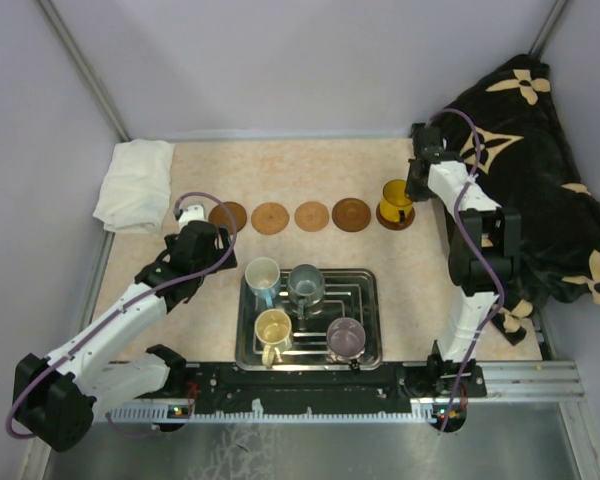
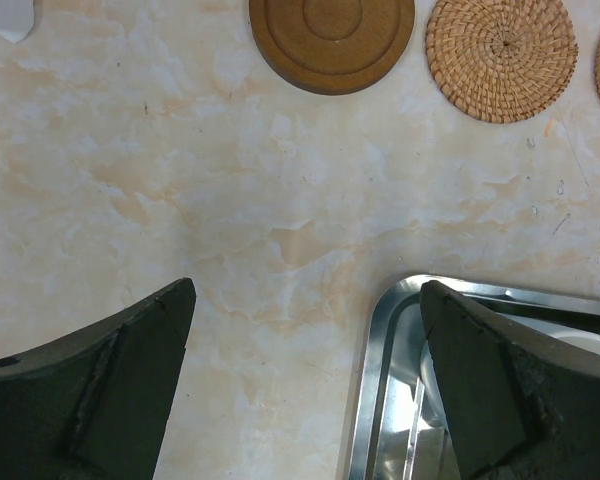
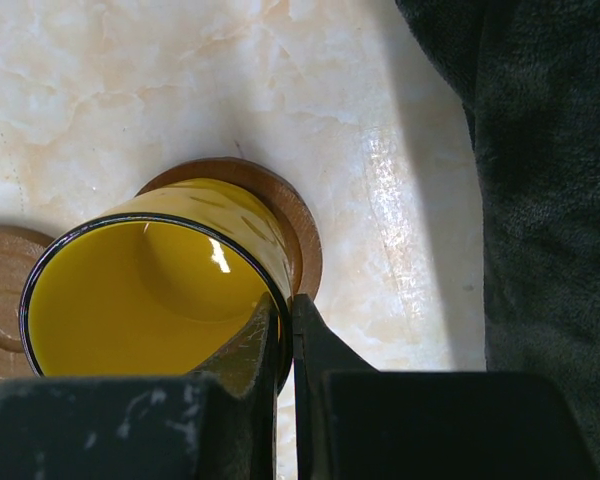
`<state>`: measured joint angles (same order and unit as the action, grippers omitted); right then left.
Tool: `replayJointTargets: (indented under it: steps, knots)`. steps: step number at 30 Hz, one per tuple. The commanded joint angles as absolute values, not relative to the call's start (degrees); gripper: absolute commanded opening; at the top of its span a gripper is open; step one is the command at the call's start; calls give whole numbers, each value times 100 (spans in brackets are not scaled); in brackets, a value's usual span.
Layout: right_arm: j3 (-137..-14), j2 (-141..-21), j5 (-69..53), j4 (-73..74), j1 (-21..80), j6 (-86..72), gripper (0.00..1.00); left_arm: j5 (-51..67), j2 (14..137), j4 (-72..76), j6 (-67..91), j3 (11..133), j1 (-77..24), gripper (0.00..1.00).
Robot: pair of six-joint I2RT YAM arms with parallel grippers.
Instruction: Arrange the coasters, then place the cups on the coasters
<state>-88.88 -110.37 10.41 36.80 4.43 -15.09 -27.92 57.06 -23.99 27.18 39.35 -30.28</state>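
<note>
Five round brown coasters lie in a row across the table; the leftmost coaster (image 1: 227,216) is dark wood, and the one beside it (image 1: 270,217) is woven. On the rightmost coaster (image 1: 404,222) stands the orange-yellow cup (image 1: 394,202). My right gripper (image 3: 285,305) is shut on the cup's rim (image 3: 140,300), one finger inside and one outside. Four more cups stand in the steel tray (image 1: 365,295): white-blue (image 1: 262,275), grey-blue (image 1: 305,285), cream-yellow (image 1: 273,328) and purple-grey (image 1: 345,337). My left gripper (image 2: 308,292) hangs open and empty over the table by the tray's far-left corner (image 2: 375,380), below the dark coaster (image 2: 332,40).
A folded white cloth (image 1: 135,185) lies at the back left. A black flowered blanket (image 1: 540,180) is heaped along the right side, close to the right arm; it also fills the right edge of the right wrist view (image 3: 540,200). Grey walls close the back.
</note>
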Motion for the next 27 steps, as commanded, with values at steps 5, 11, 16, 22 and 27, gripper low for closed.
replayJointTargets:
  steps: [5, 11, 16, 22, 27]
  knots:
    - [-8663, -10706, 1080, 3681, 431, -1503, 0, -2839, 5615, -2320, 2763, 4021, -3034, 100]
    - [-8584, -10686, 1110, 3663, 431, -1525, 0, -2834, 5570, -2349, 2771, 4015, -3036, 100]
    - [-8480, -10632, 1119, 3621, 431, -1538, 0, -2860, 5513, -2386, 2790, 4006, -3034, 100]
    - [-8391, -10645, 1057, 3598, 431, -1545, 0, -2865, 5526, -2392, 2794, 4008, -3037, 100]
    - [-8263, -10629, 1009, 3505, 428, -1553, 0, -2856, 5556, -2382, 2803, 4015, -3032, 100]
